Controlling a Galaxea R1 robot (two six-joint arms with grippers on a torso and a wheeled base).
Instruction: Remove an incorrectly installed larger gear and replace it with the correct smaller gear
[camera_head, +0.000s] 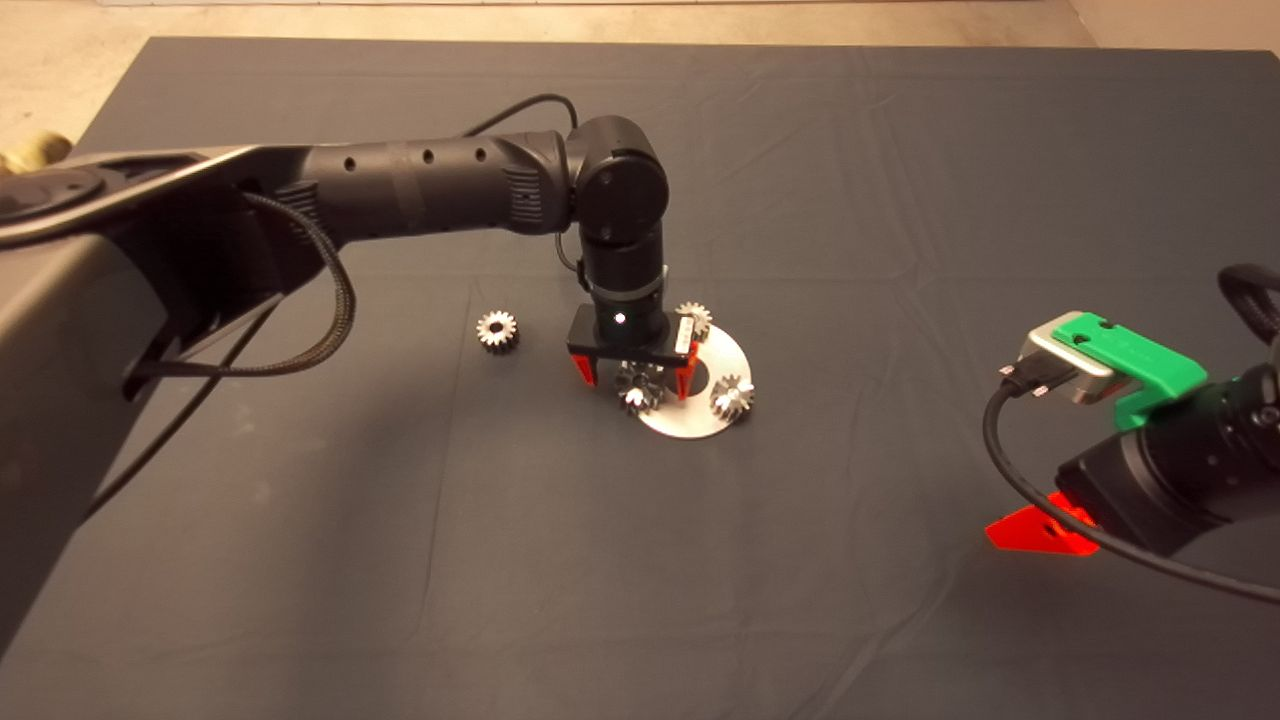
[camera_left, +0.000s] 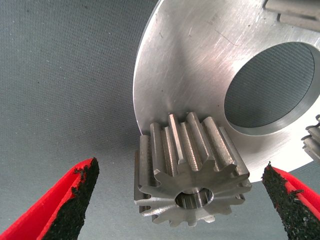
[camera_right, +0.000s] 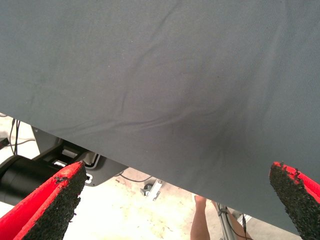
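Left wrist view: left claw (camera_left: 180, 200) spread wide, straddling the larger gear (camera_left: 192, 177) seated at the edge of the steel disc (camera_left: 190, 65), pads not touching. I'd centre, descend, close on tooth flanks, lift straight. Smaller gear (camera_head: 496, 329) waits on tabletop (camera_head: 900, 200). Right claw (camera_right: 175, 200) apart, parked.

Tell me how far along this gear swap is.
Nothing looks done yet: the larger gear sits on the silver disc. In hand: the left claw straddles it, open, not gripping. Left: lifting it off and fitting the smaller gear, lying on the mat. The right claw waits open.
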